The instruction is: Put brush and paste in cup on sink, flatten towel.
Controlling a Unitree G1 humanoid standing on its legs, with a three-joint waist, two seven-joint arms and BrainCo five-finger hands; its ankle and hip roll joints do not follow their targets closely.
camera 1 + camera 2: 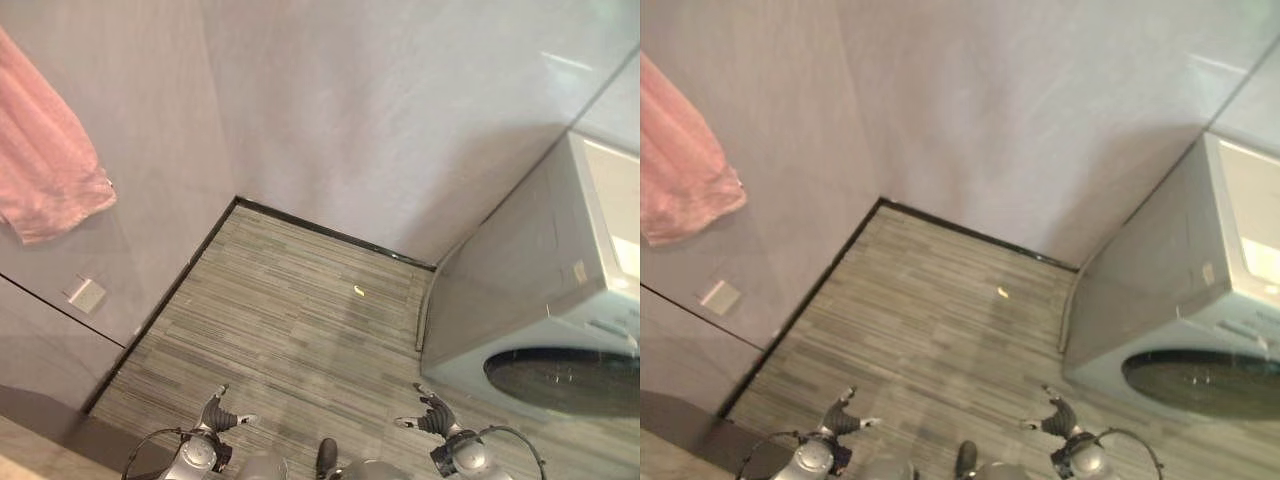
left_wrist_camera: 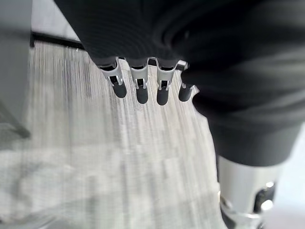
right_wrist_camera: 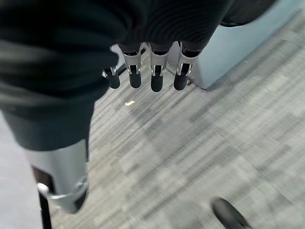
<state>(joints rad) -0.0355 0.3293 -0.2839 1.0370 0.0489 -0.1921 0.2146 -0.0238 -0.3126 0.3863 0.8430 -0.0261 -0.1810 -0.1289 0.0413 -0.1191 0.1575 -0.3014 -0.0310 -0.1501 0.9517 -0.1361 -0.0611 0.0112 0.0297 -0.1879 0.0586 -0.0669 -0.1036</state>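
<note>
A pink towel (image 1: 45, 165) hangs bunched on the grey wall at the far left, high above the floor. My left hand (image 1: 218, 415) hangs low at the bottom of the eye views, fingers relaxed and holding nothing; its fingers (image 2: 138, 88) point forward above the striped floor. My right hand (image 1: 432, 415) hangs the same way at the lower right, and its fingers (image 3: 155, 76) are straight over the floor, empty.
A grey washing machine (image 1: 550, 300) with a dark round door stands at the right. A countertop edge (image 1: 30, 445) shows at the lower left. A small yellow scrap (image 1: 359, 291) lies on the striped wood floor (image 1: 300, 330). A wall socket (image 1: 87, 295) sits low on the left wall.
</note>
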